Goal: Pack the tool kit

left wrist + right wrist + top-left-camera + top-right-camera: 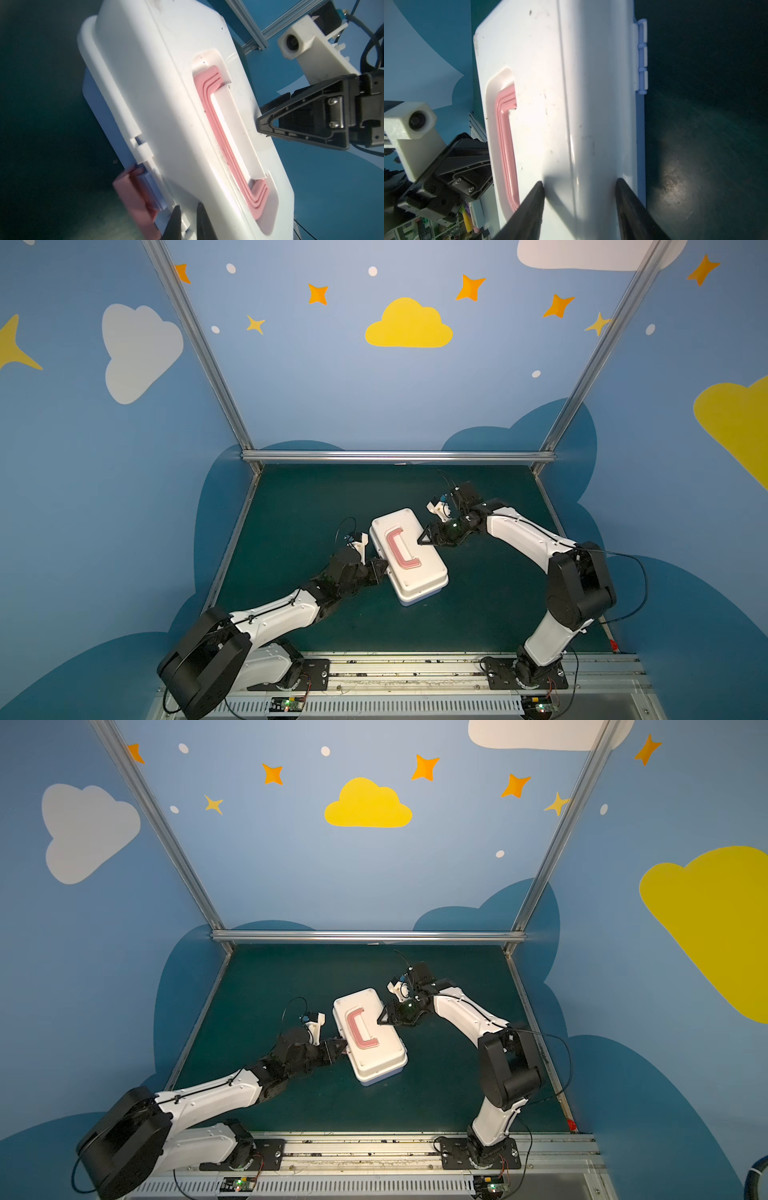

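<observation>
The tool kit (409, 568) (376, 1052) lies closed and slantwise mid-mat, white lid up, with its pink handle (401, 549) (220, 135) (506, 145) folded flat. Its pink latch (133, 199) hangs swung away from the lid rim. My left gripper (384, 568) (343, 1046) (189, 216) is at that latch side, fingers almost together with their tips against the lid's rim. My right gripper (422, 540) (381, 1020) (579, 187) is open on the lid's top, one finger beside the handle and one at the hinge-side edge. The lavender base (641, 145) and hinge (642, 56) show. The tools are hidden.
The dark green mat (332, 510) is bounded by an aluminium rail (399, 456) at the back and slanted frame posts at both sides. The arms' mounting rail (399, 668) runs along the front. Blue painted walls enclose the cell.
</observation>
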Action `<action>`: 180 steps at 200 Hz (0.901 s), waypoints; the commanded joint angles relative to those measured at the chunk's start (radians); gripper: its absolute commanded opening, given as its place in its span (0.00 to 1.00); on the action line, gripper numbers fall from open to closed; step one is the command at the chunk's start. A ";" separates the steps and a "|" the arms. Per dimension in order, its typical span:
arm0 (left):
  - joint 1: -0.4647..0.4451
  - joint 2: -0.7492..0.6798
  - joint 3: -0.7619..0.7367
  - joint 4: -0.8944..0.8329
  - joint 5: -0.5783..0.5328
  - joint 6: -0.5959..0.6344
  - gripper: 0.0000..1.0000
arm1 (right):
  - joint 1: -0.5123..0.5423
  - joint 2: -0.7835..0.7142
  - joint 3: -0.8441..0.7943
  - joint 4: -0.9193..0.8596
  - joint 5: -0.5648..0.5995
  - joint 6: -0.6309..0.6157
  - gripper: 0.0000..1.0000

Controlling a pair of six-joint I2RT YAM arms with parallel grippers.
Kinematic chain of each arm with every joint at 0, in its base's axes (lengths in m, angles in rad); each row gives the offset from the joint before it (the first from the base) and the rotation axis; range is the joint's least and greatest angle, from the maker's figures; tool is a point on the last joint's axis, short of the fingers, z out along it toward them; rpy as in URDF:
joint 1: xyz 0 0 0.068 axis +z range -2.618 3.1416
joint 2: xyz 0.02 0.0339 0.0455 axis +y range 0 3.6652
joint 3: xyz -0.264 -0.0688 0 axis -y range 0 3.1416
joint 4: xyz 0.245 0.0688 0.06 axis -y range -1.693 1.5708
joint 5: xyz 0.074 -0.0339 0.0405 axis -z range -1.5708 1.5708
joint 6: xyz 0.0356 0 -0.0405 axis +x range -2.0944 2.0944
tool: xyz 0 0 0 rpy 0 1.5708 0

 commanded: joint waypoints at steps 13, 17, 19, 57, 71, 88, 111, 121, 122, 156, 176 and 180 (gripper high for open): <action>0.001 -0.043 0.047 -0.115 -0.055 0.050 0.17 | 0.055 0.071 -0.067 -0.107 0.012 0.000 0.53; 0.003 -0.047 0.053 -0.134 -0.065 0.056 0.17 | 0.055 0.071 -0.067 -0.107 0.012 -0.001 0.53; 0.004 -0.048 0.054 -0.144 -0.069 0.058 0.17 | 0.055 0.071 -0.067 -0.107 0.012 0.000 0.53; 0.036 -0.130 0.049 -0.289 -0.142 0.088 0.17 | 0.055 0.069 -0.069 -0.105 0.012 -0.001 0.53; 0.053 -0.153 0.029 -0.318 -0.157 0.095 0.18 | 0.055 0.072 -0.067 -0.104 0.010 0.000 0.53; 0.071 -0.161 0.017 -0.341 -0.156 0.100 0.17 | 0.055 0.076 -0.066 -0.104 0.008 -0.001 0.53; 0.071 -0.151 0.011 -0.345 -0.141 0.101 0.17 | 0.055 0.076 -0.064 -0.106 0.009 -0.001 0.53; 0.073 -0.141 0.009 -0.328 -0.121 0.099 0.17 | 0.055 0.074 -0.064 -0.106 0.008 -0.001 0.53; 0.072 -0.140 0.009 -0.326 -0.120 0.099 0.17 | 0.055 0.074 -0.064 -0.105 0.008 -0.002 0.53; 0.068 -0.084 0.024 -0.280 -0.059 0.108 0.16 | 0.055 0.077 -0.061 -0.106 0.008 0.000 0.53; 0.061 -0.055 0.030 -0.246 -0.033 0.108 0.16 | 0.055 0.078 -0.059 -0.109 0.009 -0.002 0.53; 0.059 -0.052 0.032 -0.242 -0.029 0.107 0.16 | 0.055 0.077 -0.059 -0.109 0.009 -0.002 0.53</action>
